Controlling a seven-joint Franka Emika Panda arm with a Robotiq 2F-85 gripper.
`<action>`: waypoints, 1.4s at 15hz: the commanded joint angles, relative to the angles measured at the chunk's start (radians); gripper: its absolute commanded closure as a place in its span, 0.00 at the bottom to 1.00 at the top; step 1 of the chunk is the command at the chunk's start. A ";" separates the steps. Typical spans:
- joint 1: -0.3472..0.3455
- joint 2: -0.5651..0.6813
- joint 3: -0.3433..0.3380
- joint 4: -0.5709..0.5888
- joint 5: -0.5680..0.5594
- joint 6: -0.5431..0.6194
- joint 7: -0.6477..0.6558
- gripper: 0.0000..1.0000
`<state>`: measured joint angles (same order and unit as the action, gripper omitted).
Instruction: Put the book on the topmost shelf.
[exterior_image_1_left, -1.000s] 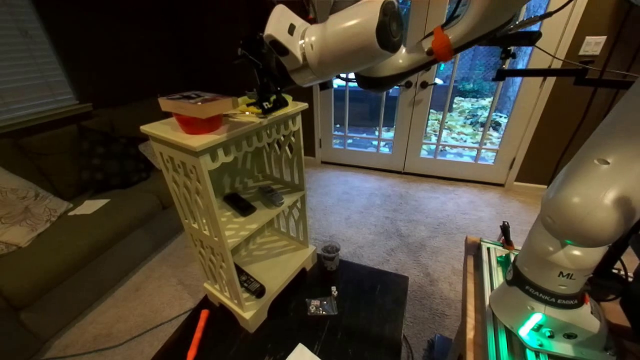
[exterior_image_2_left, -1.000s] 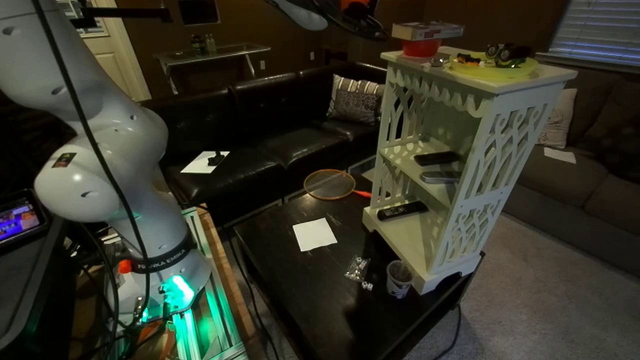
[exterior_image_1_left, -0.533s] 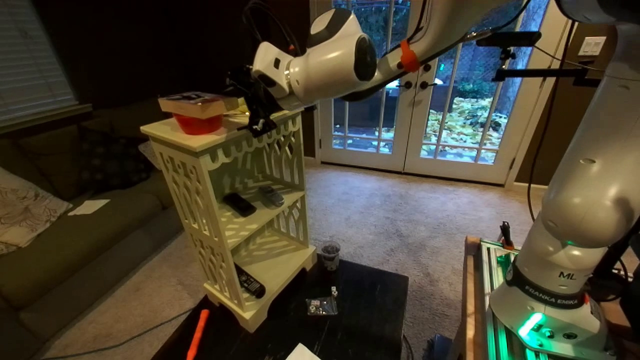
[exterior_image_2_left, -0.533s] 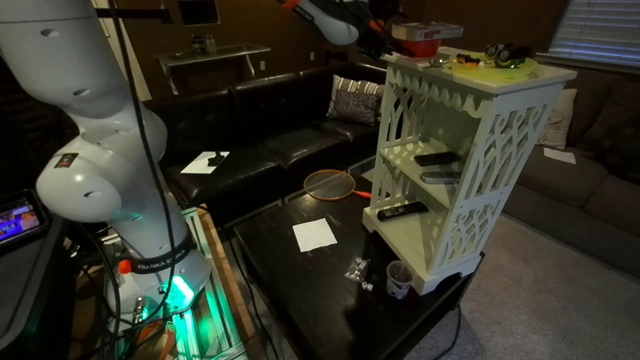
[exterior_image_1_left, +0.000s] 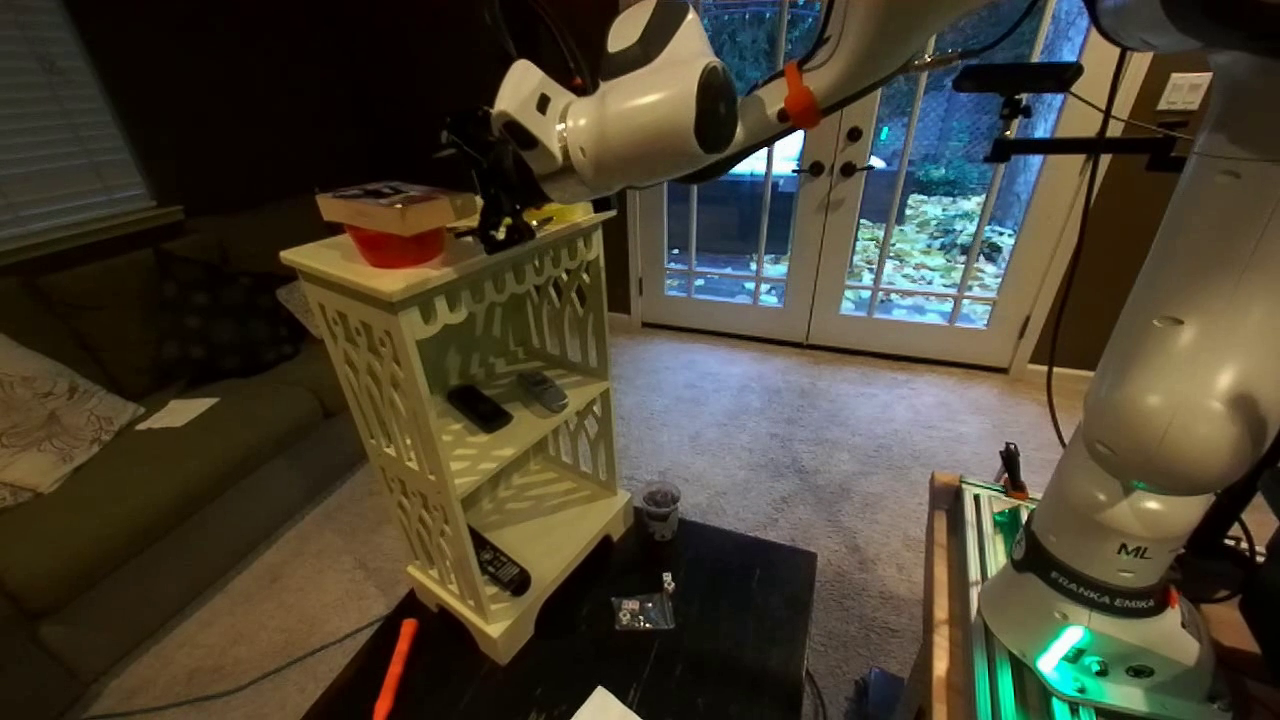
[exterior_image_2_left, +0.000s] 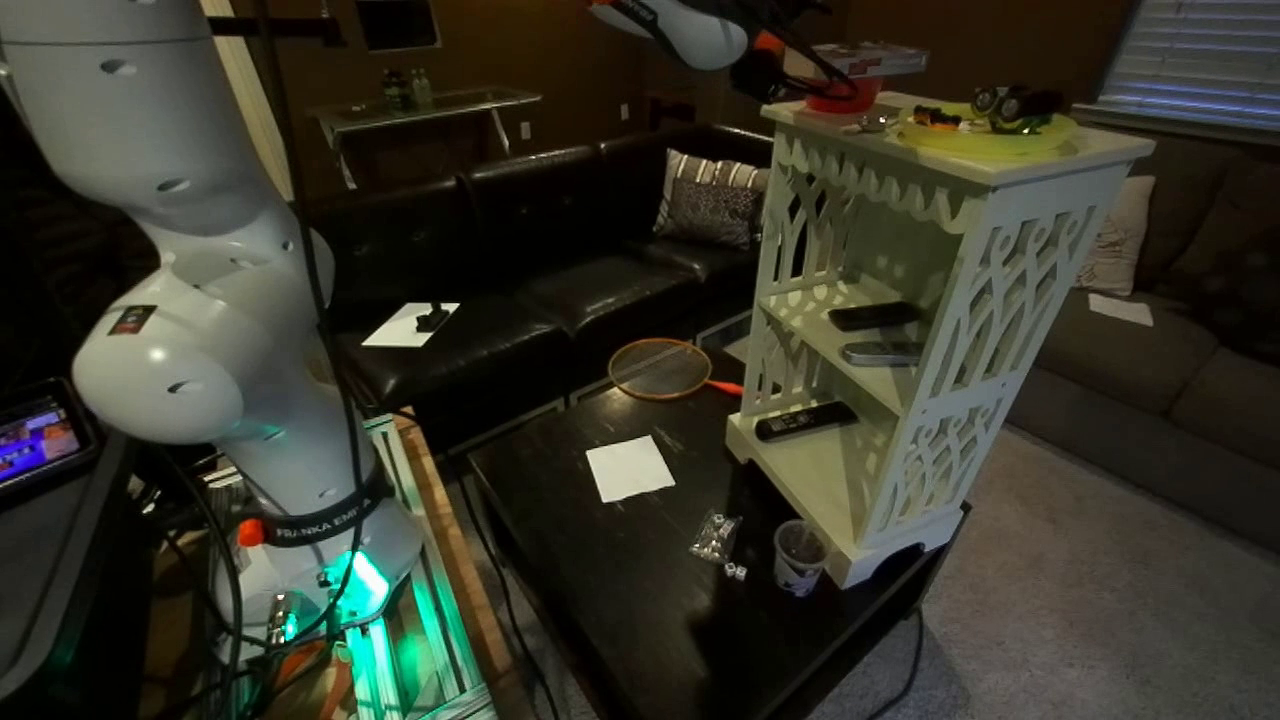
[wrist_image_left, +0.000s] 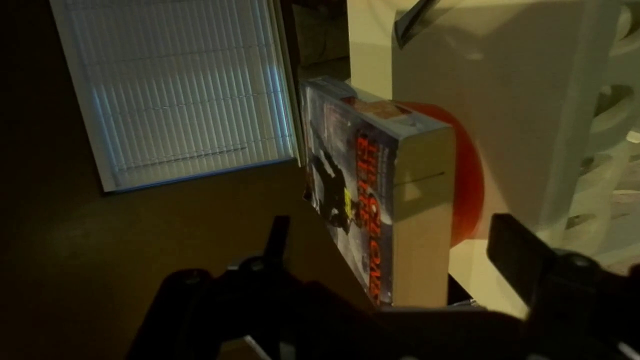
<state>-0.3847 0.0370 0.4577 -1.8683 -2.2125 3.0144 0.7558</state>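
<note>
The book (exterior_image_1_left: 395, 208) is a thick paperback with pale tan page edges, lying flat on a red bowl (exterior_image_1_left: 395, 248) on the rack's top board. It also shows in an exterior view (exterior_image_2_left: 880, 62) and in the wrist view (wrist_image_left: 420, 235). My gripper (exterior_image_1_left: 505, 238) is beside the book, over the board's front edge; it also shows in an exterior view (exterior_image_2_left: 835, 85). In the wrist view the gripper (wrist_image_left: 390, 225) is open, its fingers on either side of the book's page edge, apparently without contact. The topmost shelf (exterior_image_1_left: 485, 460) sits below the top board and also shows in an exterior view (exterior_image_2_left: 795, 305).
A black phone (exterior_image_1_left: 480, 408) and a grey handset (exterior_image_1_left: 542, 391) lie on the topmost shelf. A remote (exterior_image_1_left: 500, 562) lies on the lower tier. A yellow plate (exterior_image_2_left: 985, 143) with toy vehicles stands on the top board. A cup (exterior_image_2_left: 800, 557) stands beside the rack's base.
My gripper has moved from near the yellow plate along the rack's front edge toward the book, dipping and then rising slightly. The book and bowl have not moved.
</note>
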 joint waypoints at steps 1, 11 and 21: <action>0.003 0.016 0.009 0.027 -0.086 -0.010 0.085 0.03; 0.006 0.030 0.010 0.028 -0.171 -0.053 0.153 0.11; 0.018 0.076 0.026 0.030 -0.165 -0.120 0.133 0.62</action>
<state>-0.3715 0.0963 0.4763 -1.8628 -2.3388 2.9086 0.8733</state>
